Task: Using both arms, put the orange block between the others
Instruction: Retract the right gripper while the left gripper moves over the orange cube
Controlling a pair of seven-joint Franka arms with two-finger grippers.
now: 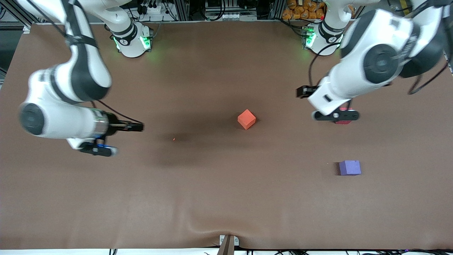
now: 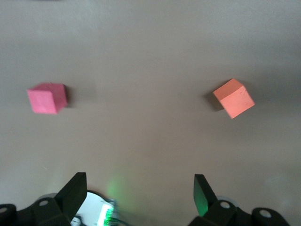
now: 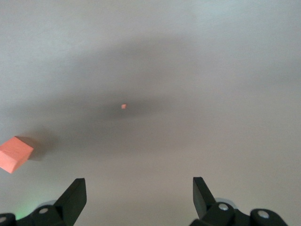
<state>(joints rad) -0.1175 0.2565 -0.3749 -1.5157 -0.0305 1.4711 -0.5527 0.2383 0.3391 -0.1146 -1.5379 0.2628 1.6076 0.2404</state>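
The orange block [image 1: 246,119] rests near the middle of the table, turned corner-on; it also shows in both wrist views [image 2: 233,98] [image 3: 14,154]. The pinkish-red cube [image 1: 343,121] [image 2: 47,98] lies toward the left arm's end, partly hidden under my left gripper [image 1: 336,115] [image 2: 138,193], which hangs open and empty above the table there. The purple-blue cube [image 1: 350,167] sits nearer the front camera than the pinkish-red one. My right gripper [image 1: 97,150] [image 3: 138,193] hovers open and empty over bare table toward the right arm's end, well apart from the orange block.
A tiny orange crumb [image 1: 173,139] [image 3: 123,106] lies on the brown table cover [image 1: 212,198] between the right gripper and the orange block. The cover bulges into a wrinkle [image 1: 198,221] near the front edge.
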